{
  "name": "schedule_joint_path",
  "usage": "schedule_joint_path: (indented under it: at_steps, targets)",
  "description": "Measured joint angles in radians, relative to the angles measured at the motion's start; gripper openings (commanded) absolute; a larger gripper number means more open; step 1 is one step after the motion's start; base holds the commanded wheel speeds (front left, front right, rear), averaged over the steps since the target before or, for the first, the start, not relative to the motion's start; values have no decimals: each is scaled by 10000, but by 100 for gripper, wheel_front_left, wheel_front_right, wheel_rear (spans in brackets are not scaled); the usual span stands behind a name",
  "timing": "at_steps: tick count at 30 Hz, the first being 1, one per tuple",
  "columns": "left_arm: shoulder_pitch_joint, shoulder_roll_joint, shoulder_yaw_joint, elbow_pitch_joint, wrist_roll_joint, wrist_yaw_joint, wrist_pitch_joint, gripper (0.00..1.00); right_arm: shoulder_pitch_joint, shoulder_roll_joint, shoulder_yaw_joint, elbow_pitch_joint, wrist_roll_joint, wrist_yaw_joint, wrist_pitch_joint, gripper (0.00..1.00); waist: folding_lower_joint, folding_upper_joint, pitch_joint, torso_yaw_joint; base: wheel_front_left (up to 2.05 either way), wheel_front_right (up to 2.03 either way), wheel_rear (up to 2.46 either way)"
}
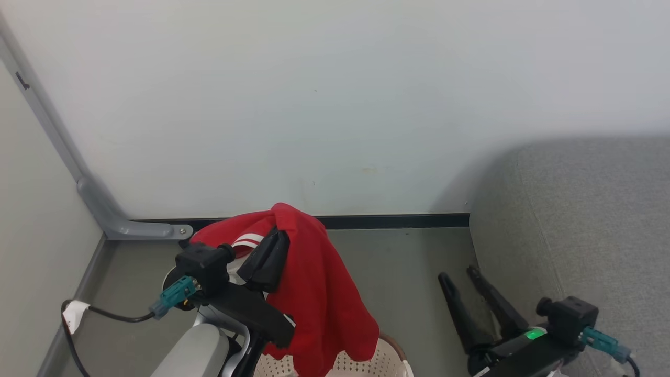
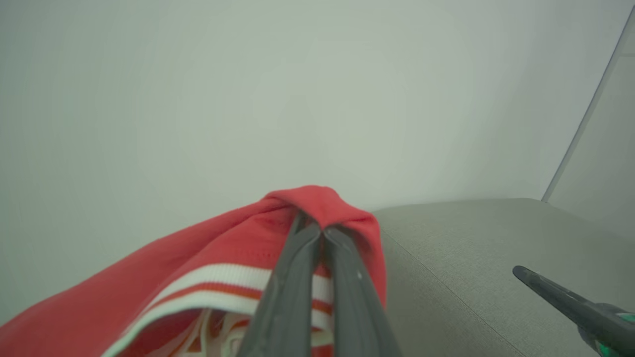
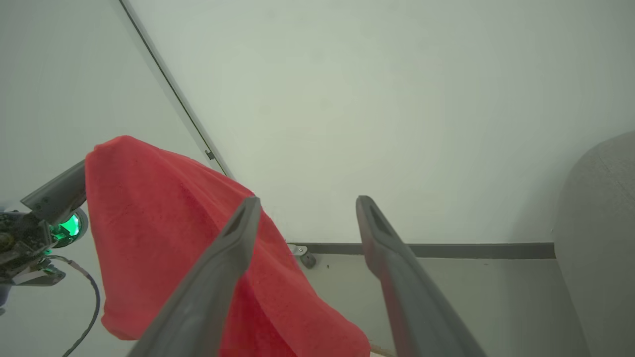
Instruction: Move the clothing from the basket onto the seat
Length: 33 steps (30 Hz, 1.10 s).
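Red clothing (image 1: pixel 314 283) is pinched in the closed left gripper (image 2: pixel 321 229), forearm angled up, over basket (image 1: pixel 366 364) at 6 o'clock | right gripper (image 1: pixel 458 274) is held spread, empty, 4 o'clock | seat (image 1: pixel 591 220) 3 o'clock

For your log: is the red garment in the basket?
Mostly out: the red garment hangs from the shut left end effector over the basket.

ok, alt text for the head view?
The left gripper, jaws shut on a red garment with white stripes, holds it up over the cream basket at the bottom edge. The right gripper hangs open beside the grey seat, against a pale wall.
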Motion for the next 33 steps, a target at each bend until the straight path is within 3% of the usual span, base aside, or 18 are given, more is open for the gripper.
schedule_joint_path:
  at_steps: [12, 25, 33]
  targets:
    - [61, -59, -635, -926, 0, -2, 518, 0, -1384, -516, 1885, 573, -552, 0, 531, 100, 1, 0, 136, 186, 0, 0, 0]
    - [-204, -259, -1264, -1570, -276, 0, 1001, 0, -2577, -493, 4251, 1910, -522, 0, 972, 100, 2, 0, 184, 804, 0, 0, 0]
    - [-321, -314, -1638, -1885, -399, 0, 1235, 0, -3060, -330, 4922, 2890, -251, 0, 966, 100, 2, 0, 169, 1254, 0, 0, 0]
